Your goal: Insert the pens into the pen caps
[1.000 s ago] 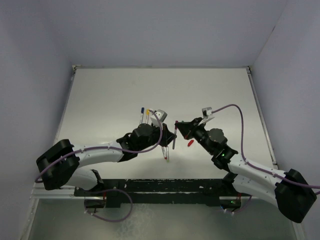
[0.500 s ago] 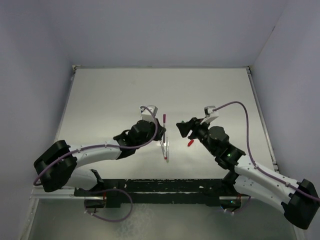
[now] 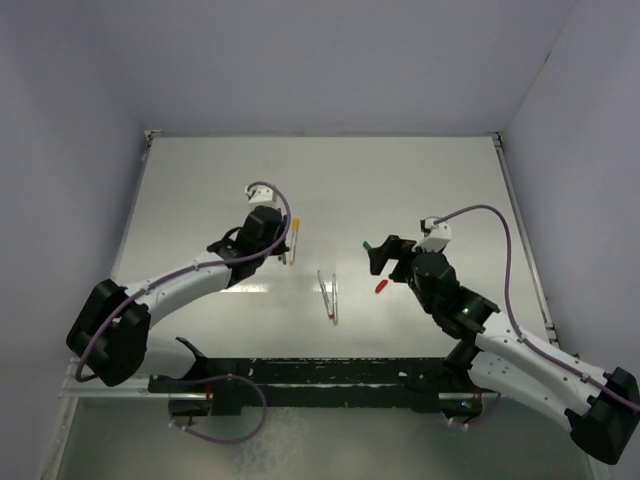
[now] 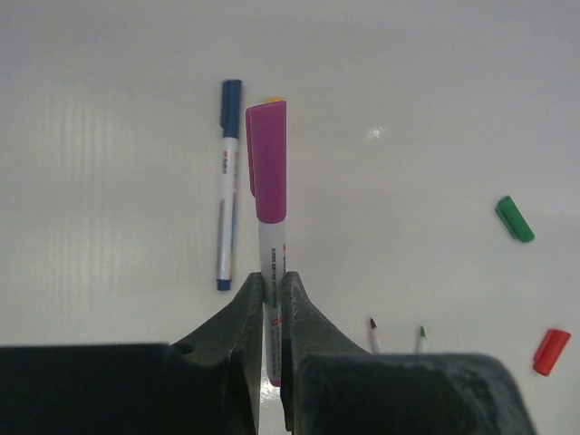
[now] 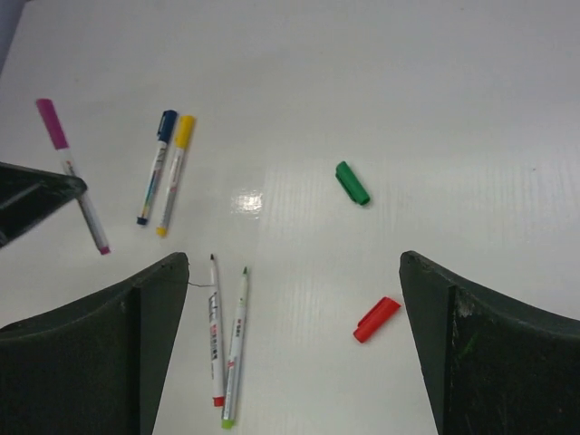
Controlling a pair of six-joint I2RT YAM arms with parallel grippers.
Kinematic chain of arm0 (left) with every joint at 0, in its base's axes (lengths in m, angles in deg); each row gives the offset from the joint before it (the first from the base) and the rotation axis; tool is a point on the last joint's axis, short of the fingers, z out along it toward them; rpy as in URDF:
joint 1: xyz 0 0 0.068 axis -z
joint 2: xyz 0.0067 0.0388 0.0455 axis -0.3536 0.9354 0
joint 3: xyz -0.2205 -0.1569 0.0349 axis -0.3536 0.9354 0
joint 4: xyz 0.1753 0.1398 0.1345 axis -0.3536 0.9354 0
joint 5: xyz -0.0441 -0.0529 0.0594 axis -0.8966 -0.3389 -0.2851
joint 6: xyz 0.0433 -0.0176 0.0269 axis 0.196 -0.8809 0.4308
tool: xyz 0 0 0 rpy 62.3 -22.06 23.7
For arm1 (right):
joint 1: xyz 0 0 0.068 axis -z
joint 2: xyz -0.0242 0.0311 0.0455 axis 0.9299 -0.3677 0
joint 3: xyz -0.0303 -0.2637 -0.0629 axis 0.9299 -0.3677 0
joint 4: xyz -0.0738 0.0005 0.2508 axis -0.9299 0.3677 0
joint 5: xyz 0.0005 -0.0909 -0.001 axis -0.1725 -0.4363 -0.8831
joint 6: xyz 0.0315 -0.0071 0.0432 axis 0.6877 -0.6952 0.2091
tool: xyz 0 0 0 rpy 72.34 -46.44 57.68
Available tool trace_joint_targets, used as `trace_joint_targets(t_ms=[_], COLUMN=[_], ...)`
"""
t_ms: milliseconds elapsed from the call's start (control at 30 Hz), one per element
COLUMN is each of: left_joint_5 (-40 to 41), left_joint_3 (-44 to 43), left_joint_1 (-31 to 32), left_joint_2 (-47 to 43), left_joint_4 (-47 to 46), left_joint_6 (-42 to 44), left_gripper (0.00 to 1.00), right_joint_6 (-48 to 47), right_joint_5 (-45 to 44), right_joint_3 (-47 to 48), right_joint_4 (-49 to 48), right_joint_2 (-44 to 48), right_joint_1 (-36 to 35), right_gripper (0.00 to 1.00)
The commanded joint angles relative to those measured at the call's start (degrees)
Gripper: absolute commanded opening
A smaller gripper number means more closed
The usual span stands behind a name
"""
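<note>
My left gripper (image 4: pixel 272 285) is shut on the white barrel of a pen with a purple cap (image 4: pixel 268 159) on it, held just above the table. Beside it lie a blue-capped pen (image 4: pixel 227 195) and a yellow-capped pen (image 5: pixel 175 175). Two uncapped pens, one red-ended (image 5: pixel 216 335) and one green-ended (image 5: pixel 235 349), lie side by side at centre (image 3: pixel 328 298). A loose green cap (image 5: pixel 352 183) and a loose red cap (image 5: pixel 376 319) lie to their right. My right gripper (image 5: pixel 294 263) hangs wide open over the red cap and holds nothing.
White tabletop (image 3: pixel 420 190) with grey walls on three sides. The arms' black base rail (image 3: pixel 320 378) runs along the near edge. The left gripper (image 3: pixel 278 248) is left of centre and the right gripper (image 3: pixel 382 258) right of centre, well apart.
The grippers were together at centre. The left arm has carried the purple-capped pen a short way left and back. The right gripper has opened and drawn back to the right.
</note>
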Motion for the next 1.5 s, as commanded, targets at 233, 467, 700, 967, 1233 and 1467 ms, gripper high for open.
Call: trace_joint_targets(t_ms=[233, 467, 700, 967, 1233, 1467], left_joint_5=[-4.0, -9.8, -10.7, -9.9, -9.3, -7.8], left_joint_3=[-7.6, -10.8, -12.8, -14.0, -15.3, -16.1], left_joint_1=[-14.0, -16.3, -16.4, -16.4, -16.5, -16.4], left_joint_2=[6.9, 14.5, 19.4, 23.8, 26.7, 25.1], left_joint_4=[6.2, 3.2, 2.2, 1.7, 2.5, 4.4], left_joint_6=[8.4, 11.8, 12.2, 12.0, 11.3, 11.2], left_gripper=[0.00, 0.00, 0.00, 0.00, 0.18, 0.32], right_joint_6=[3.5, 4.0, 4.2, 4.2, 4.2, 3.7], right_joint_5=[-3.6, -4.6, -4.7, -4.2, -3.5, -3.2], right_joint_3=[2.4, 1.9, 1.3, 0.8, 0.8, 0.8], right_joint_4=[5.4, 6.2, 6.3, 5.8, 5.6, 5.2], right_joint_2=[-3.0, -2.0, -0.7, -1.2, -2.4, -2.2], right_joint_1=[0.0, -0.1, 0.0, -0.1, 0.0, 0.0], right_gripper=[1.00, 1.00, 1.00, 1.00, 1.00, 1.00])
